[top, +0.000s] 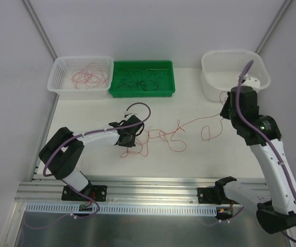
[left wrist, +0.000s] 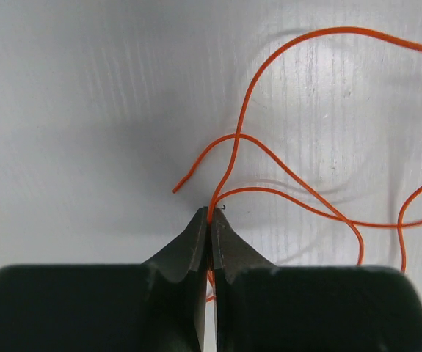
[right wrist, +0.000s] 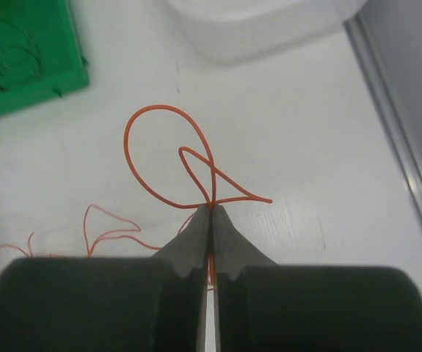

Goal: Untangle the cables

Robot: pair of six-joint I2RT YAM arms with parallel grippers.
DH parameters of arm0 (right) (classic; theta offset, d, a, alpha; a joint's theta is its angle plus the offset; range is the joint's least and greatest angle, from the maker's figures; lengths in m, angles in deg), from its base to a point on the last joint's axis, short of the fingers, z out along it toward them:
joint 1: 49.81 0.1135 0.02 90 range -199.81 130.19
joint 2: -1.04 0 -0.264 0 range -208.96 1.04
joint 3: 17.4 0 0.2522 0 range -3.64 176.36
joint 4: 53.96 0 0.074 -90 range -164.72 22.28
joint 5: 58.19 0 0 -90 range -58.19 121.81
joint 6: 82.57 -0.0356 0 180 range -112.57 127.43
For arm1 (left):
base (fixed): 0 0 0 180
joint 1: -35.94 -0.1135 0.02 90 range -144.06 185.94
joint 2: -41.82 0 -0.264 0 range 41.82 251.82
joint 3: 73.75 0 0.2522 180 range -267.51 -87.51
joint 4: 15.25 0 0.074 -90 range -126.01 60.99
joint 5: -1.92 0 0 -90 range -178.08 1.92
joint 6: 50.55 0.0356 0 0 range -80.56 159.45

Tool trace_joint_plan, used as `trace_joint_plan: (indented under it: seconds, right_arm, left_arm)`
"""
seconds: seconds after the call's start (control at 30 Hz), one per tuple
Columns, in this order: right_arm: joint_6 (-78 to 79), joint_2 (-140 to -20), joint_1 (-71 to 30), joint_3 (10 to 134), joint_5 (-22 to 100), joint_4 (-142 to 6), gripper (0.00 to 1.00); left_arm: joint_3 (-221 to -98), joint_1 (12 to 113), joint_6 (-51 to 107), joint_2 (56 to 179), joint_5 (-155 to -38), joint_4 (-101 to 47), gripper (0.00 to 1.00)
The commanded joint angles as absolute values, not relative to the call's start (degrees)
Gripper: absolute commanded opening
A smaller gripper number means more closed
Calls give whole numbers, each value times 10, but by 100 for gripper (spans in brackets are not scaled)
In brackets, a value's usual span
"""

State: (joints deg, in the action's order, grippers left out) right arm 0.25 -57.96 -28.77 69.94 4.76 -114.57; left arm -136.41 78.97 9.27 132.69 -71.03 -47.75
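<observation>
Thin orange-red cables (top: 164,135) lie in loose curls on the white table between my two arms. One strand (top: 199,120) runs stretched up to the right arm. My left gripper (top: 128,140) is at the left end of the tangle. In the left wrist view it (left wrist: 211,214) is shut on an orange cable (left wrist: 238,121) that loops away ahead of the tips. My right gripper (top: 223,111) is at the right end. In the right wrist view it (right wrist: 211,209) is shut on a looped orange cable (right wrist: 163,108).
A white mesh basket (top: 60,77) at the back left holds pinkish-red cables (top: 88,76). Beside it a green tray (top: 169,77) holds dark cables (top: 137,81). A white tub (top: 212,82) stands at the back right, just behind the right arm. An aluminium rail (top: 153,188) runs along the near edge.
</observation>
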Motion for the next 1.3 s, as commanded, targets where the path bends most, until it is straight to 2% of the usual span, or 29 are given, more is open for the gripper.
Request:
trace_joint_plan:
  seconds: [0.0, 0.17, 0.33, 0.5, 0.57, 0.63, 0.67, 0.77, 0.97, 1.0, 1.17, 1.27]
  right_arm:
    - [51, -550, -296, 803, 11, -1205, 1]
    - [71, -563, -297, 946, 50, -1184, 1]
    - [101, -573, -297, 1016, 89, -1145, 1]
    - [137, -635, -296, 1103, 111, -1142, 1]
    - [150, -647, -297, 1106, 100, -1129, 1]
    - [164, -662, -300, 1092, 92, -1107, 1]
    - [167, -667, -306, 1084, 90, -1096, 1]
    - [169, -689, -324, 1060, 98, -1046, 1]
    - [184, -773, -362, 1072, 105, -943, 1]
    - [187, -787, -367, 1079, 102, -931, 1]
    - [190, -887, -408, 1137, 112, -868, 1]
    - [194, -935, -441, 1174, 129, -828, 1]
  left_arm:
    - [-1351, 787, 107, 1313, -702, -524, 0]
    - [-1355, 787, 112, 1305, -705, -523, 0]
    - [-1349, 786, 113, 1320, -705, -522, 0]
    - [-1344, 786, 112, 1305, -716, -524, 0]
    - [-1344, 786, 115, 1277, -728, -524, 11]
    - [-1351, 786, 118, 1232, -752, -526, 30]
    - [-1355, 786, 125, 1216, -760, -526, 44]
    - [-1386, 785, 149, 1152, -783, -543, 66]
    - [-1474, 740, 211, 1067, -830, -594, 91]
    - [-1488, 730, 218, 1049, -832, -599, 99]
    - [-1490, 664, 266, 994, -828, -614, 99]
    - [-1469, 646, 292, 975, -770, -599, 99]
